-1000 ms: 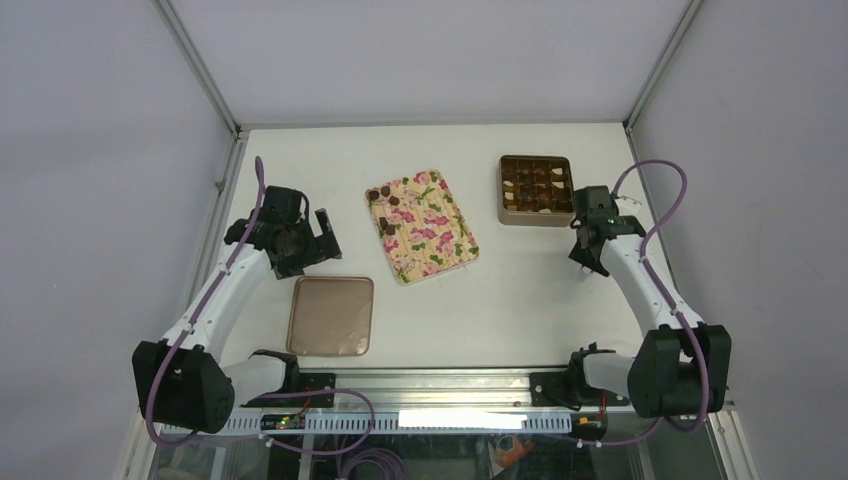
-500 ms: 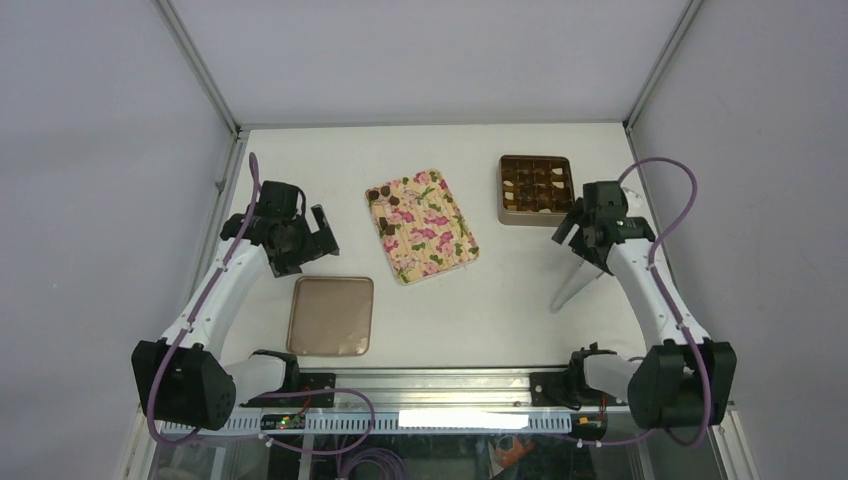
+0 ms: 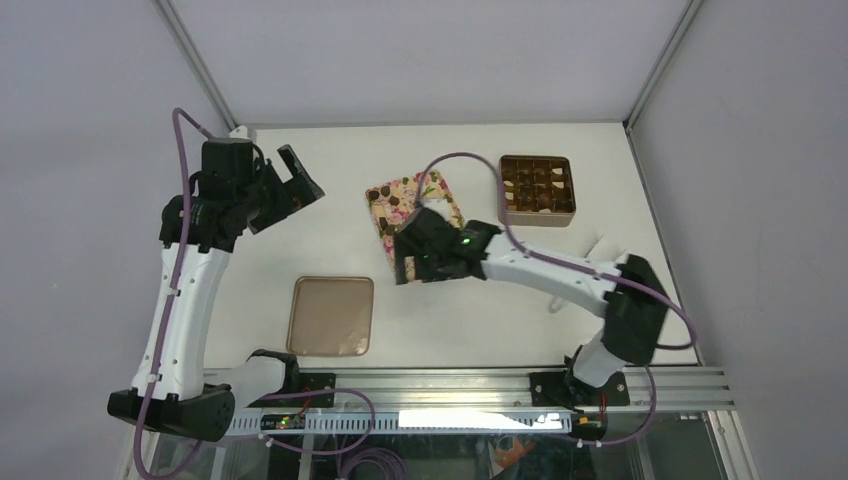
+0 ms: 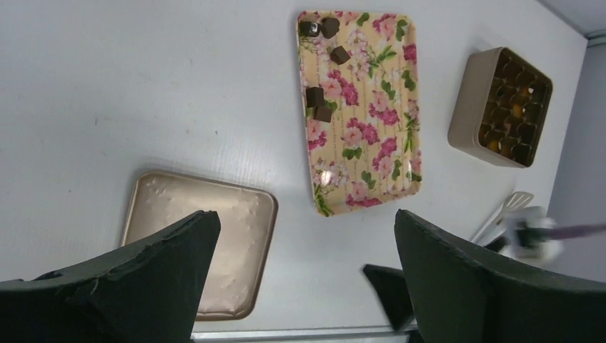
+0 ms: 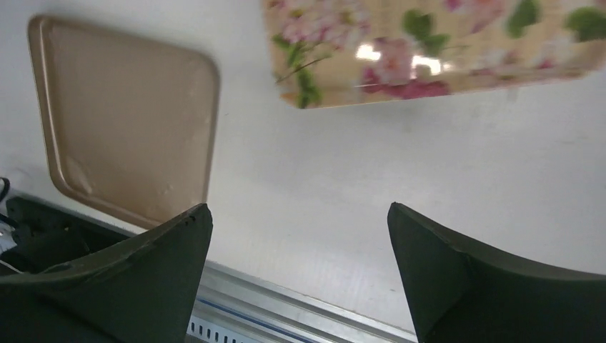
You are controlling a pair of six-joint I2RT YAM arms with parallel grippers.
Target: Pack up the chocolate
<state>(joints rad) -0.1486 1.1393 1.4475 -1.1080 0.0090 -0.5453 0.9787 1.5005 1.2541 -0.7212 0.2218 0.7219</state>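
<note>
Both my jaws stand released, gripping nothing: left gripper [image 4: 306, 214] high over the tabletop's left side, right gripper [image 5: 296, 209] above the floral tray's [image 4: 371, 164] near edge. The chocolate [image 4: 340, 54] lies at that tray's far-left corner. Probably light, rigid, easily scuffed; pinch opposite flanks gently.

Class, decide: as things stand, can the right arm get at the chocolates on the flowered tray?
Probably yes. Its open end effector hangs by the tray's near end, and the chocolates lie uncovered at the far end, with nothing between.
</note>
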